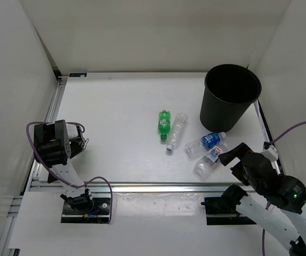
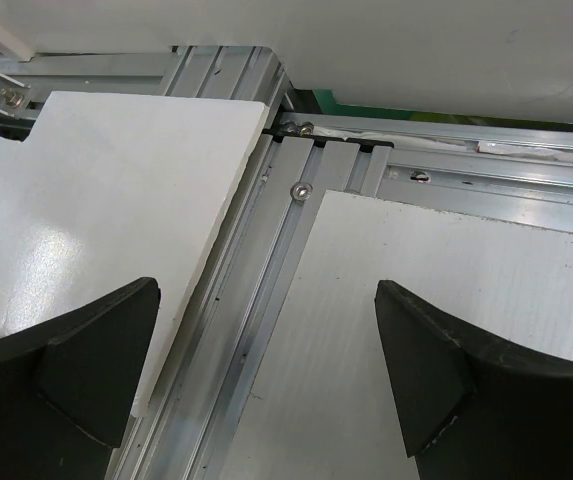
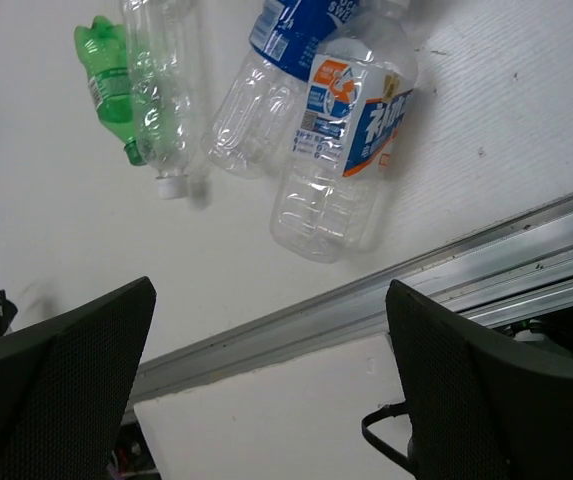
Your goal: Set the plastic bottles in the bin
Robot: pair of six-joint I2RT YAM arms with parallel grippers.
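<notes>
All four lie flat on the bench (image 1: pixel 115 106), centre-right in the top view and just below-left of the bin (image 1: pixel 230 98): green bottle (image 1: pixel 164 122), clear bottle (image 1: pixel 178 129) and two labelled bottles (image 1: pixel 208 160), the lower one just ahead of the right tool (image 1: pixel 232 155). Both tools gape fully and hold nothing, and the left tool (image 1: pixel 81 143) sits at the far left. The bottles look empty, so probably light, thin-walled, slick and prone to rolling; I would grip one across its belly at the label.
</notes>
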